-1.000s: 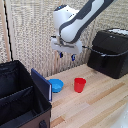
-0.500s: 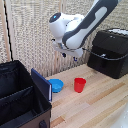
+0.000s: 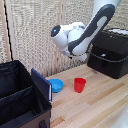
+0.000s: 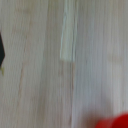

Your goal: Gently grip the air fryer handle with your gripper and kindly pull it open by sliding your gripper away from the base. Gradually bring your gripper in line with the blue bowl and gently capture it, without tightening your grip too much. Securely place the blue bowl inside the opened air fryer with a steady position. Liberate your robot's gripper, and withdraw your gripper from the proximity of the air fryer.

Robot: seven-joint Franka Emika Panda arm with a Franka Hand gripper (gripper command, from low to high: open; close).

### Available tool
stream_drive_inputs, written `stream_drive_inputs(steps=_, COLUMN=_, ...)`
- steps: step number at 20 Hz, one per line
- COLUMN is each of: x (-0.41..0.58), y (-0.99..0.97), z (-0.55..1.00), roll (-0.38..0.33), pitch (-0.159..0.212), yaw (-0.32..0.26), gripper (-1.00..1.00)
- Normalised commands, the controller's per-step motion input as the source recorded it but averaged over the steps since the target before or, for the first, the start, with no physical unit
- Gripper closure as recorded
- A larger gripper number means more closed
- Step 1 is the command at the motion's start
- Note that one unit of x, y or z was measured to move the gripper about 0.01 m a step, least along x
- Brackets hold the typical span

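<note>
Air fryer point(image 3: 111, 53) closed, exterior view's right | blue bowl point(image 3: 56, 85) on counter point(image 3: 95, 102) beside red cup point(image 3: 79, 84) | pincer open | risk: arm descending could strike the cup

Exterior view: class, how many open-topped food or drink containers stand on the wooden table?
2: a blue bowl beside the black case, and a red cup on its exterior-view right. The case could hide others.

air fryer point(image 3: 111, 59) black | bowl point(image 3: 56, 85) blue | cup point(image 3: 80, 84) red | table point(image 3: 95, 102) pale wood
</note>
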Motion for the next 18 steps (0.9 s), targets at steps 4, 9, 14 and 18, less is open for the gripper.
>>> stream_drive_inputs(steps=4, x=-0.1, y=-0.6, z=-0.33, roll=-0.215, pitch=-0.086, yaw=0.075, gripper=-1.0)
stream_drive_inputs(steps=9, x=-0.153, y=-0.63, z=-0.34, roll=-0.182, pitch=-0.084, yaw=0.065, gripper=-1.0)
stream_drive_inputs(steps=14, x=-0.226, y=-0.67, z=-0.31, roll=-0.133, pitch=-0.099, yaw=0.053, gripper=-1.0)
stream_drive_inputs(steps=18, x=-0.279, y=-0.72, z=-0.26, roll=-0.099, pitch=-0.109, yaw=0.06, gripper=-1.0)
